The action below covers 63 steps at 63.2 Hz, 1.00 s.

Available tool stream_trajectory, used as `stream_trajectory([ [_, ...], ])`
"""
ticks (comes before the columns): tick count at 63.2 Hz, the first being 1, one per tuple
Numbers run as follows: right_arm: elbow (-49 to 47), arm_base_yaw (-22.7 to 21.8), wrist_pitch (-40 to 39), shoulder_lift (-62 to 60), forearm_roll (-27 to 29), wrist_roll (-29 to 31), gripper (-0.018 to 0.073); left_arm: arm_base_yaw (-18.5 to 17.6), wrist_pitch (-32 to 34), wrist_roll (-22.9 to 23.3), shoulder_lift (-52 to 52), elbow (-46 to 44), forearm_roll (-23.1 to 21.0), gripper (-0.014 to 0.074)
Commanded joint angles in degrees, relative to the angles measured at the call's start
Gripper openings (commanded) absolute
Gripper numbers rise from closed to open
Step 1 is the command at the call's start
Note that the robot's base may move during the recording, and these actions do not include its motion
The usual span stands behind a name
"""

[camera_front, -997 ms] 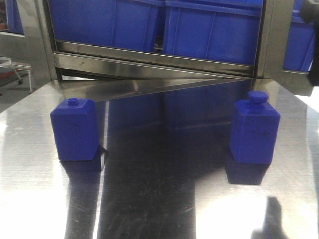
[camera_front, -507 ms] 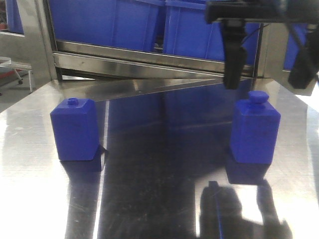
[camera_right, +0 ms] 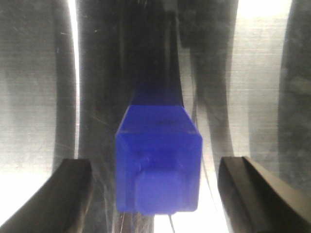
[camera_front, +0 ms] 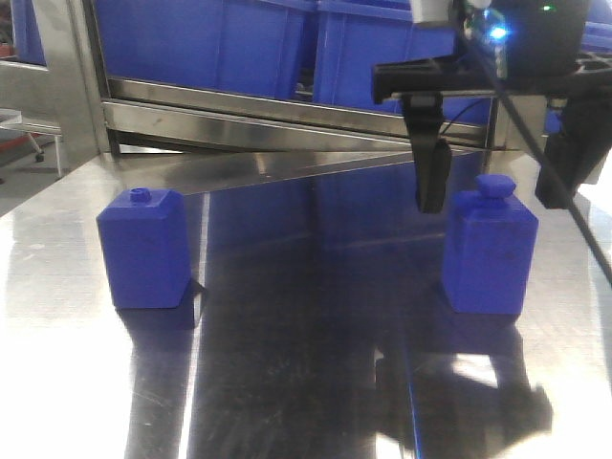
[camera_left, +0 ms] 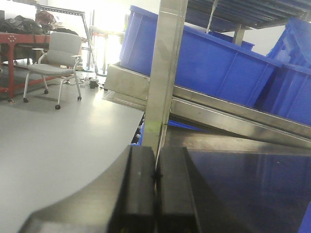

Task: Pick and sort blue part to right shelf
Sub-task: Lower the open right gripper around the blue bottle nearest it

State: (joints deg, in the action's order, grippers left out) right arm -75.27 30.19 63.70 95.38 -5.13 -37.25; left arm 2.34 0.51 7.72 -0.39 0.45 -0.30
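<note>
The blue part (camera_front: 490, 253), a deep-blue bottle-shaped block with a wide flat cap, stands upright on the steel table at the right. My right gripper (camera_front: 491, 203) hangs open over it, one finger on each side of the cap and apart from it. In the right wrist view the blue part (camera_right: 158, 160) sits centred between the spread fingers (camera_right: 73, 196) of the right gripper (camera_right: 163, 194). The left gripper (camera_left: 156, 179) is shut on nothing. The right shelf (camera_front: 287, 120) with its steel rail stands behind the table.
A squatter blue block (camera_front: 143, 249) with a small knob stands at the table's left. Large blue bins (camera_front: 382, 48) fill the shelf. A steel upright post (camera_left: 165, 73) rises just beyond the left gripper. An office chair (camera_left: 56, 60) stands on the floor to the left.
The right gripper has come into view from the right and lowered until its open fingers flank the blue part's cap. Both blue blocks have stayed where they were.
</note>
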Motion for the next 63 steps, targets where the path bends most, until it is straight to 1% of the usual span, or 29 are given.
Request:
stream_trajectory([
  [1, -1.85, 0.02, -1.47, -1.3, -1.21, -0.18, 0.0603, 0.09, 4.75, 0.03, -1.14, 1.35, -0.32, 0.0134],
  [8, -1.28, -0.11, -1.93, -0.56, -1.14, -0.18, 0.0603, 0.09, 4.75, 0.03, -1.14, 1.35, -0.32, 0.0134],
  [23, 2.85, -0.63, -7.27, -0.5, 1.27, -0.36, 0.0603, 0.09, 4.75, 0.03, -1.14, 1.35, -0.32, 0.0134],
  [55, 2.96, -1.25, -6.83, 0.73, 1.21, -0.36, 0.0603, 0.09, 4.75, 0.03, -1.14, 1.35, -0.32, 0.0134],
  [59, 2.96, -1.25, -6.78, 0.92, 1.21, -0.31, 0.0587, 0.09, 4.75, 0.03, -1.14, 1.35, -0.32, 0.0134],
  [63, 2.96, -1.25, -6.65, 1.17, 1.21, -0.31, 0.0547, 0.09, 4.75, 0.03, -1.14, 1.35, -0.32, 0.0134],
])
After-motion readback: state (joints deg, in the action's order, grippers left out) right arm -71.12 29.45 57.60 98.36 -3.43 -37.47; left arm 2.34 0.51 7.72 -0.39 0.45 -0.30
